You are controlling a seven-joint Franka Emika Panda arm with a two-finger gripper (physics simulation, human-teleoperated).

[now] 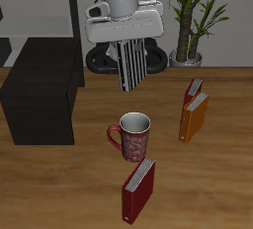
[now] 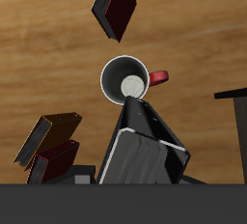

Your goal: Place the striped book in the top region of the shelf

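Exterior view: a wooden table (image 1: pixel 69 189) with a plank grain fills the lower frame, and behind it, along the top edge, I see a grey open-frame rack (image 1: pixel 44 6) at upper left and a potted plant (image 1: pixel 193 16) at upper right. The shelf (image 1: pixel 40 100), a matte black box, sits at middle left with its flat top bare. My pincer (image 1: pixel 130 47) hangs in the upper middle of the frame, clamped on the striped book (image 1: pixel 131 65), which dangles upright below it, clear of the table and beside the shelf, not over it. Just below the book in the frame stands a dark red patterned mug (image 1: pixel 131 136) with a white inside. Nearer the bottom edge a dark red book (image 1: pixel 138 190) stands on the table. At middle right an orange book (image 1: pixel 194 116) stands with another dark red one (image 1: pixel 194 89) just behind it. In the wrist view the striped book (image 2: pixel 145 151) covers part of the mug (image 2: pixel 125 78).
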